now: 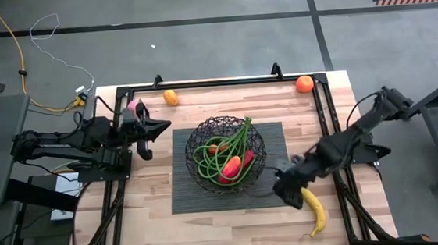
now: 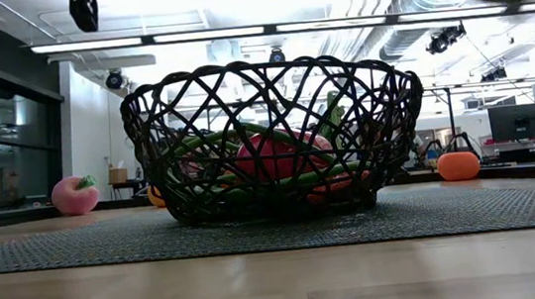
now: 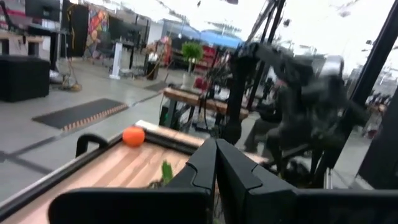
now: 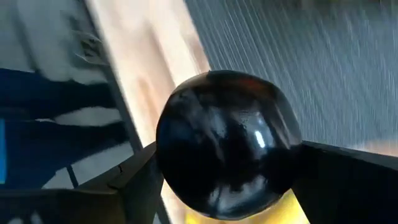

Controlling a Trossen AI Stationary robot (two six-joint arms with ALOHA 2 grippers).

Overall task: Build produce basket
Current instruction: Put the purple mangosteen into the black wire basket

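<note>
inside, basket point(image 1: 227, 155) holds beans point(image 1: 206, 159), peppers point(image 1: 231, 168); right claw point(image 4: 227, 186) grips dark fruit point(image 4: 227, 144).

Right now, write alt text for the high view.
A black wire basket holding green beans and red peppers sits on a dark mat. The right tool hangs by a banana; the left tool waits beside the mat.

Glossy dark round fruit point(image 4: 227, 143); thin-wire basket point(image 2: 271, 134); pale wooden table point(image 1: 211, 217).
</note>
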